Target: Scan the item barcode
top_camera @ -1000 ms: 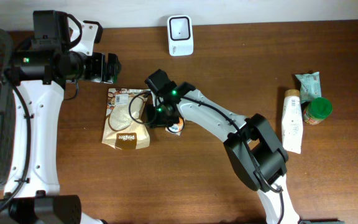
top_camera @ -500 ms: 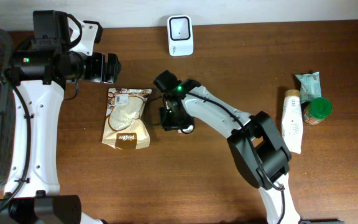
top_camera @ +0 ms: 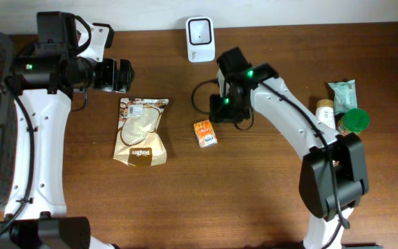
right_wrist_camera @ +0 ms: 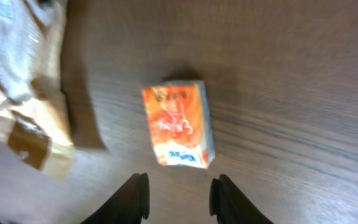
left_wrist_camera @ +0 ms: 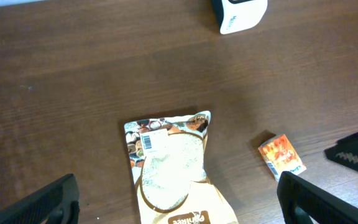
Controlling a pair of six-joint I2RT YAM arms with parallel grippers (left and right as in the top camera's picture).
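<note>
Right wrist | orange box (right_wrist_camera: 178,124) flat on table (right_wrist_camera: 291,74) | right gripper (right_wrist_camera: 180,183) parted (empty)

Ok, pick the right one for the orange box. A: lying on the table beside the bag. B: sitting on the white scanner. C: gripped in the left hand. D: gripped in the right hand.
A: the box lies flat on the table, apart from the bag, and the right hand above it is open with nothing between its fingers.
</note>
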